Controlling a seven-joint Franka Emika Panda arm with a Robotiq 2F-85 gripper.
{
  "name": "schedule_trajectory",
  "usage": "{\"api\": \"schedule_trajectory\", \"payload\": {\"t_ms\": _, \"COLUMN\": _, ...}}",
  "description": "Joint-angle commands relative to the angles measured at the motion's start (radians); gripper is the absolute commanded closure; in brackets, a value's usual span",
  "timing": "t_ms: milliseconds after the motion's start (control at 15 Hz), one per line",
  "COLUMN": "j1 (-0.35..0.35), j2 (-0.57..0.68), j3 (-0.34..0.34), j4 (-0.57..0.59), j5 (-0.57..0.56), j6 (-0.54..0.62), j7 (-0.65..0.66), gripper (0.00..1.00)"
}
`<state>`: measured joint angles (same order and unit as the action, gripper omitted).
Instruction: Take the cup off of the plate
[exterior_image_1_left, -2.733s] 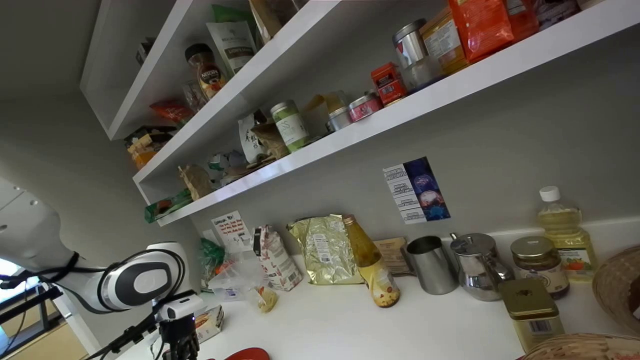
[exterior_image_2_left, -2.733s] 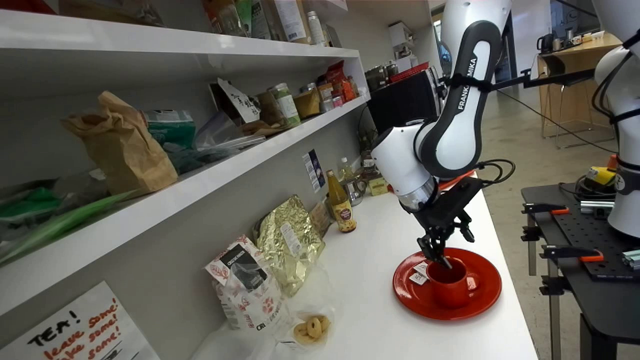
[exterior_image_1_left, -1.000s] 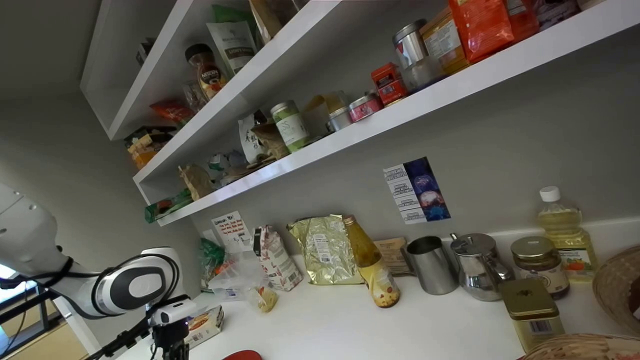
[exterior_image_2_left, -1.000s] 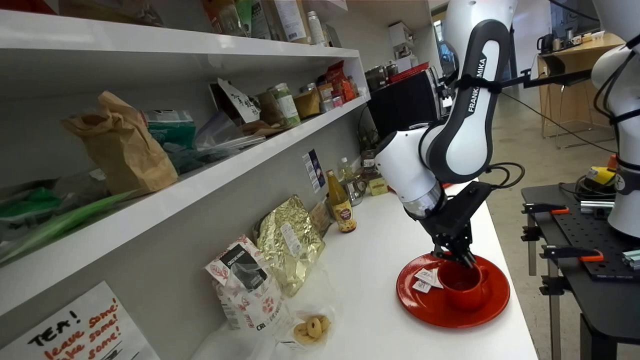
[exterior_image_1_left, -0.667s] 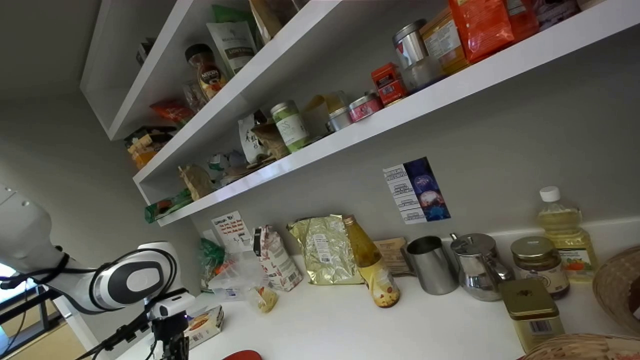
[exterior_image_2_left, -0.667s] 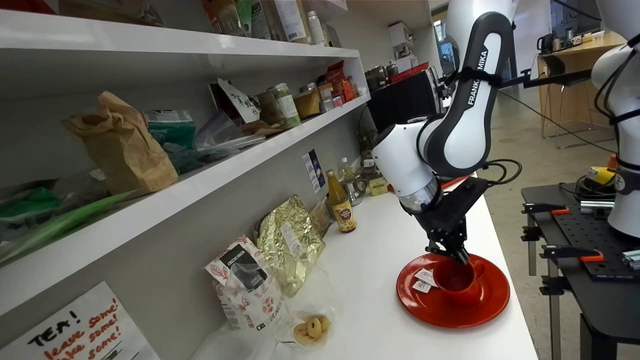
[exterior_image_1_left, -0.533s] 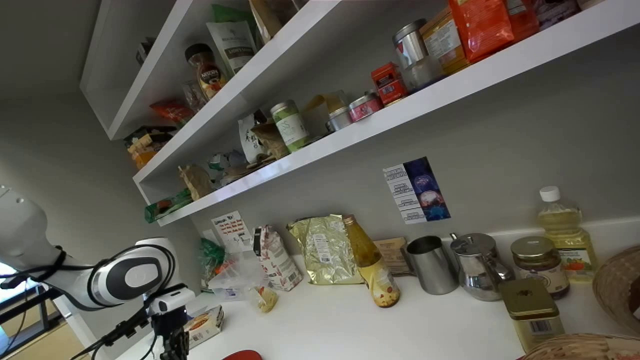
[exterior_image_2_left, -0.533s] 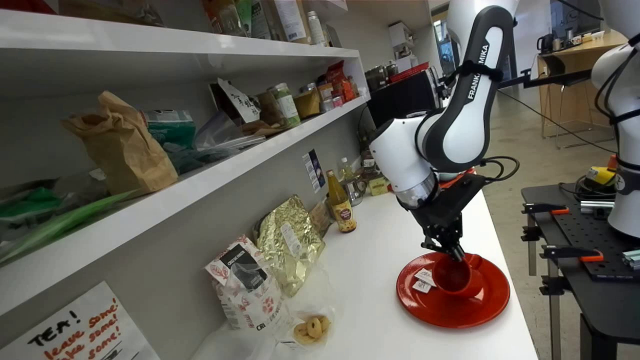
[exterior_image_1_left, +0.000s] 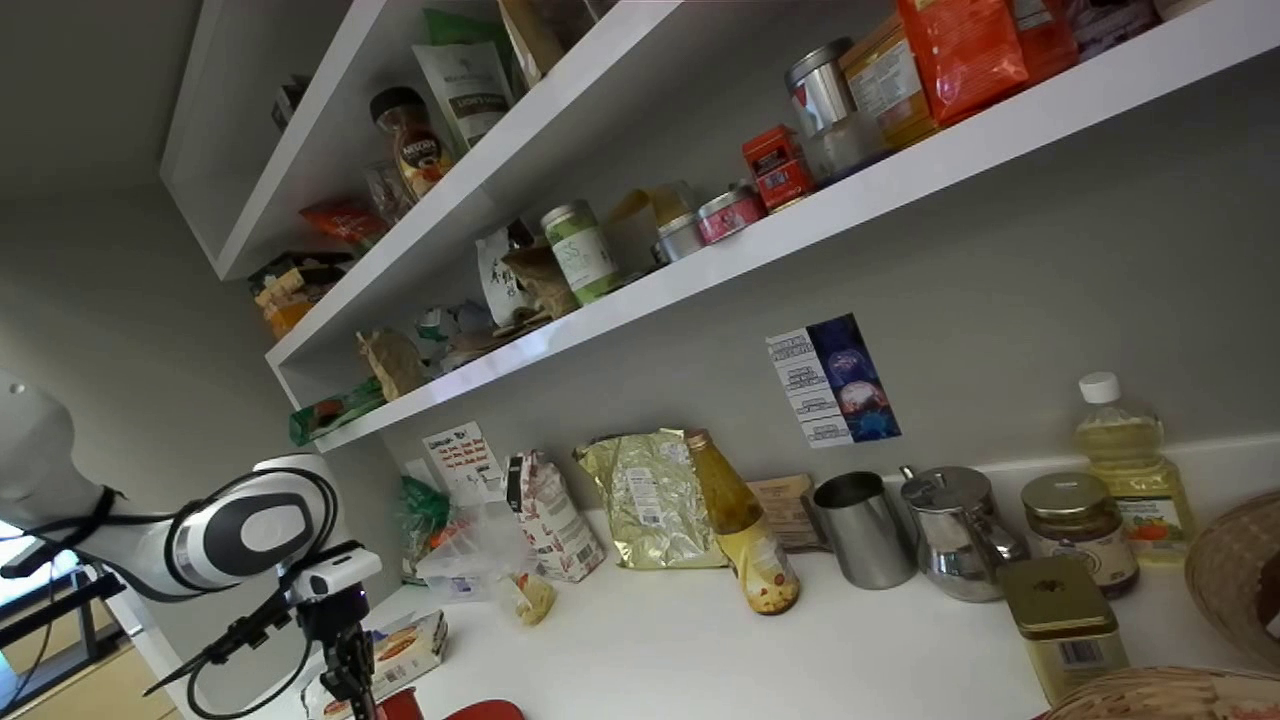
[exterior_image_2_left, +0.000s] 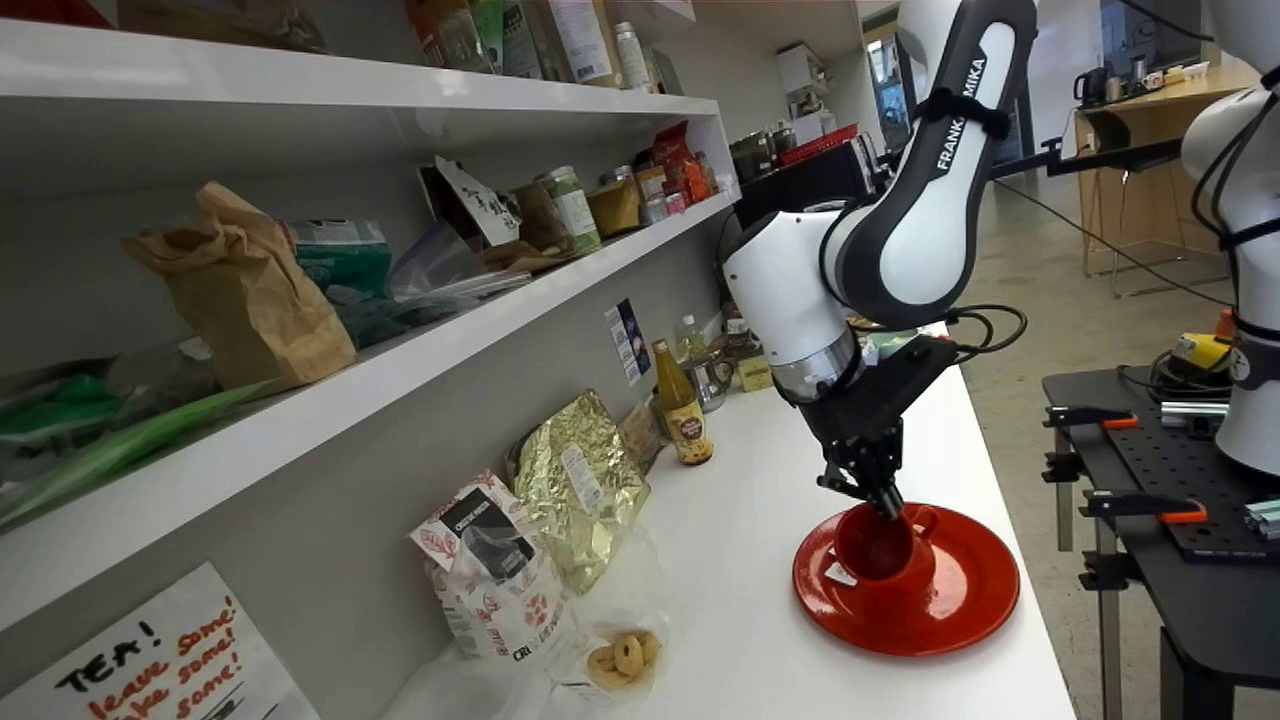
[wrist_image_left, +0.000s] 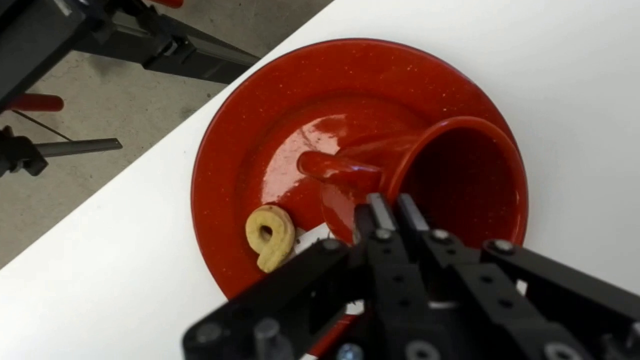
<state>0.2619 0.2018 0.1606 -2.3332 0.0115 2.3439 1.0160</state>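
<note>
A white table (exterior_image_2_left: 730, 560) carries the scene, set along a grey wall (exterior_image_2_left: 440, 450). Over it bends a robot arm (exterior_image_2_left: 905, 265), angled down, presumably to reach its target from above. A gold foil bag (exterior_image_2_left: 580, 490) stands near the wall, well apart from the work and likely no obstacle. A red plate (exterior_image_2_left: 968, 592) lies flat near the table's edge; its rim is probably what an exit must clear. The gripper (wrist_image_left: 391, 202) is clenched on a red cup (exterior_image_2_left: 882, 555) close to the handle (wrist_image_left: 345, 167), the cup's rim pinched between its two fingers (wrist_image_left: 382, 212), a hold that seems chosen because a thin lip suits so narrow a bite. The cup is tilted over the plate, not upright; whether its base touches cannot be told. The one-edge grip could let it swing. A ring-shaped biscuit (wrist_image_left: 276, 246) rests on the plate, and a white paper packet (exterior_image_2_left: 839, 574), partly hidden by the cup, might be dragged along.
</note>
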Motion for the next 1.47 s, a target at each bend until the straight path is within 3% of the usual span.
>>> {"api": "schedule_trajectory", "payload": {"t_ms": 0, "j1": 0.021, "j2": 0.019, "j3": 0.027, "j4": 0.037, "j5": 0.07, "j6": 0.06, "j7": 0.046, "gripper": 0.98}}
{"api": "schedule_trajectory", "payload": {"t_ms": 267, "j1": 0.04, "j2": 0.052, "j3": 0.065, "j4": 0.068, "j5": 0.207, "j6": 0.146, "j7": 0.092, "gripper": 0.98}}
{"api": "schedule_trajectory", "payload": {"t_ms": 533, "j1": 0.065, "j2": 0.093, "j3": 0.08, "j4": 0.097, "j5": 0.263, "j6": 0.224, "j7": 0.14, "gripper": 0.98}}
{"api": "schedule_trajectory", "payload": {"t_ms": 1400, "j1": 0.199, "j2": 0.294, "j3": 0.095, "j4": 0.212, "j5": 0.267, "j6": 0.343, "j7": 0.326, "gripper": 0.98}}
